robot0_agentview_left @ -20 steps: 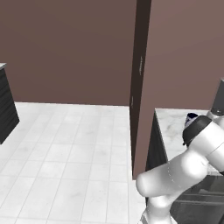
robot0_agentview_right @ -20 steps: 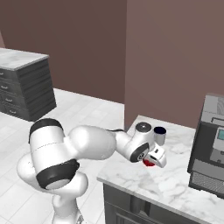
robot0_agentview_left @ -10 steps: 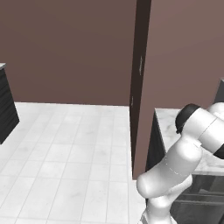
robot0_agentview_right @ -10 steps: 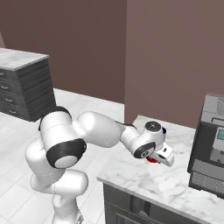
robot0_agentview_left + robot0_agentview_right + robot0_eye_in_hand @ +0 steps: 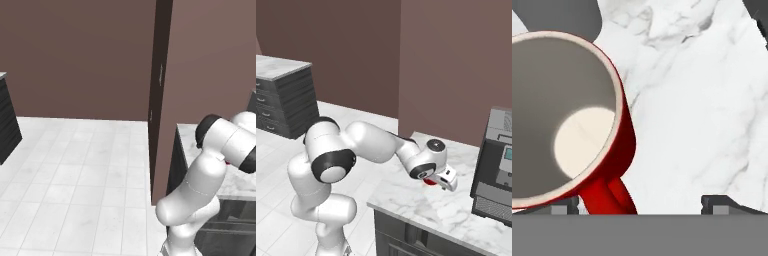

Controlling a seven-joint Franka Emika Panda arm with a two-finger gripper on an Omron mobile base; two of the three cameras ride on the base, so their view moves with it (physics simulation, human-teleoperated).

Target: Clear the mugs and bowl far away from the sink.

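Since a second ago the arm has swung further out over the counter (image 5: 421,210) and the jaws are open, and we now see them spread wide in the hand view, one dark fingertip (image 5: 564,205) at the lower left and the other at the lower right, with nothing pinched between them. We have the red mug (image 5: 572,120) standing upright on the white marble, its cream inside facing the camera, and it sits off to the left of the gripper (image 5: 639,206), overlapping the left finger rather than centred in the gap; we cannot tell if that finger touches it. Its handle points down toward the fingers, just left of the midline. From the right base view we catch a sliver of that red mug under the hand, near the middle of the counter, with the dark appliance (image 5: 496,165) at the right end. We judge the mug as still to be picked up, so the coming move is to grip it and lift it, and the thing to watch is that left finger clipping the rim or handle on the way in. We see no sink from here. As for writing, we read no brand, label or lettering on the mug or the appliance; its small panel is too blurred.
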